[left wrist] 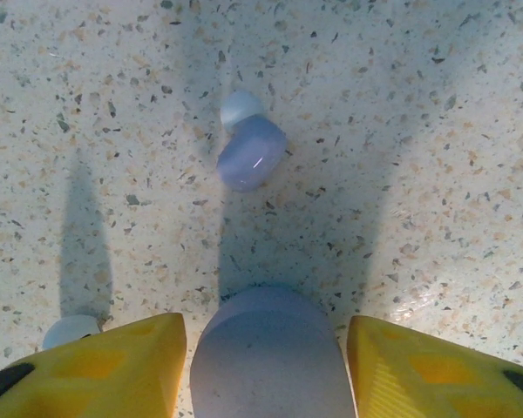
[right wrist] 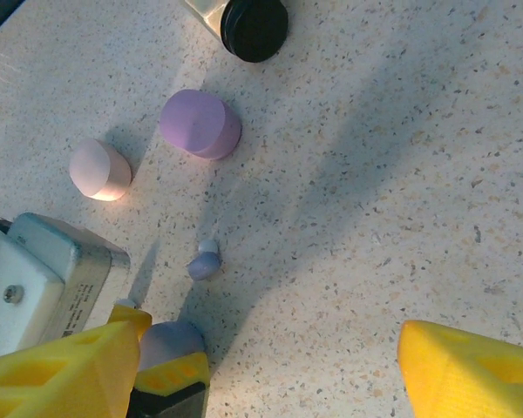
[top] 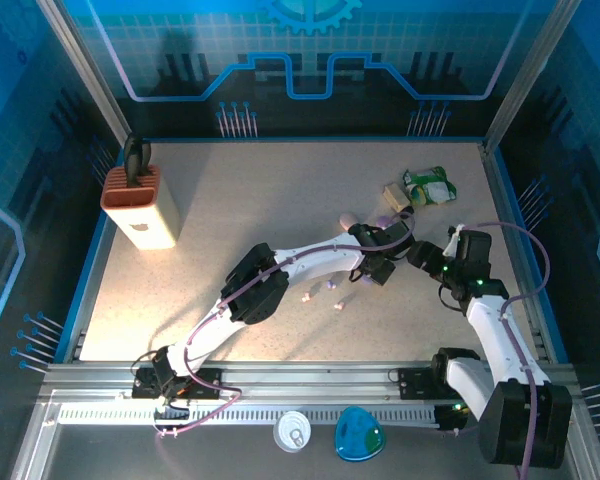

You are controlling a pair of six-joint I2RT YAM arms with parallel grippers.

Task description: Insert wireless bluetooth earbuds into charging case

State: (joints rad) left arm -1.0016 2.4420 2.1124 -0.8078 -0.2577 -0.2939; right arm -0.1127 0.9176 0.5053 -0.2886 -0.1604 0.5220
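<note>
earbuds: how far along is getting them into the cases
Nothing looks done: the lilac earbud and other earbuds lie loose on the table; purple case and pink case look closed. In hand: the left gripper brackets a lilac case, grip unclear. Left: every bud; right gripper open.

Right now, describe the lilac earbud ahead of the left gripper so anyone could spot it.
On the table, look just right of centre, below the left forearm. Ahead of the left gripper, which brackets a lilac case, lies the earbud: tiny, lilac with a white tip, dwarfed by the purple case and pink case.
</note>
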